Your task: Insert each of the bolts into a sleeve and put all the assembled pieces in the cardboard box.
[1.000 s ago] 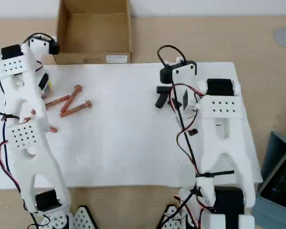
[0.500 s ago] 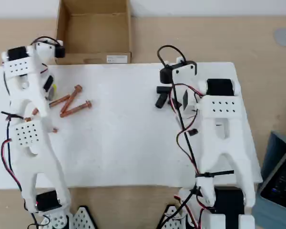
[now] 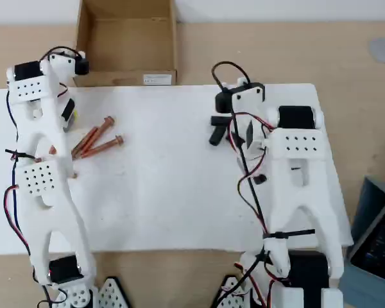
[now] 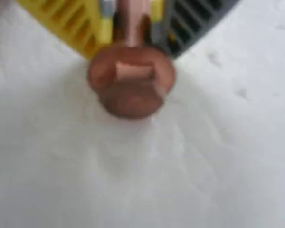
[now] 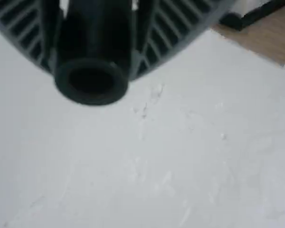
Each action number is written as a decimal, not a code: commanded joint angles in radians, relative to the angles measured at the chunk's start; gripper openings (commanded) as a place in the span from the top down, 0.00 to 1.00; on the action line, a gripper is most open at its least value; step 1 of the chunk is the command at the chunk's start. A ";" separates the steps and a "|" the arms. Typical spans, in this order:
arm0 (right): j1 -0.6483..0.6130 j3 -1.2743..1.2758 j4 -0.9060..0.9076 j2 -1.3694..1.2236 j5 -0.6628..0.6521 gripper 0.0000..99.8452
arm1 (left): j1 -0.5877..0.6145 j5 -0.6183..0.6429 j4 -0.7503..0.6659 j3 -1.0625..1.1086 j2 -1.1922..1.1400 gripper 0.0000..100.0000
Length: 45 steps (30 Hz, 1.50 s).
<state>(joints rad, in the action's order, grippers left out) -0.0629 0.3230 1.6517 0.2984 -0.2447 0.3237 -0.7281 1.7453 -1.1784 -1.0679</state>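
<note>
Two loads, two arms. The left gripper (image 4: 133, 21) is clamped on a copper bolt (image 4: 131, 88), with the shank running back between the yellow and dark jaws and the flanged head hanging just clear of them over the white sheet (image 4: 218, 166). On the other side the right gripper (image 5: 92, 23) is pinched round a black sleeve (image 5: 91, 80), its open bore staring out past the jaw tips. Here's the crux: from above, bolt and sleeve are well apart, the bolt at the left of the sheet and the sleeve towards the right. To mate them, I'd say, the bolt's long axis must line up with that bore. A few loose bolts (image 3: 97, 138) lie just beside the left gripper. The cardboard box (image 3: 83, 45) sits beyond the sheet's far edge, nearer the left arm.
</note>
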 commanded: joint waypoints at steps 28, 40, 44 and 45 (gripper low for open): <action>0.041 -0.130 0.123 0.510 0.094 0.99 | -0.324 0.511 0.006 0.758 1.270 0.99; 0.134 0.243 -0.094 0.880 0.123 0.99 | -0.376 0.687 -0.227 1.369 1.801 0.99; 0.134 0.384 -0.175 0.975 0.124 0.99 | -0.376 0.781 -0.377 1.617 1.985 0.99; 0.134 0.420 -0.189 0.993 0.124 0.99 | -0.376 0.801 -0.417 1.682 2.029 0.99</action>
<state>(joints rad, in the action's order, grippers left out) 0.0614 0.6728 1.5228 1.2375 -0.1281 -0.0430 0.0207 1.4385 0.3498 0.8286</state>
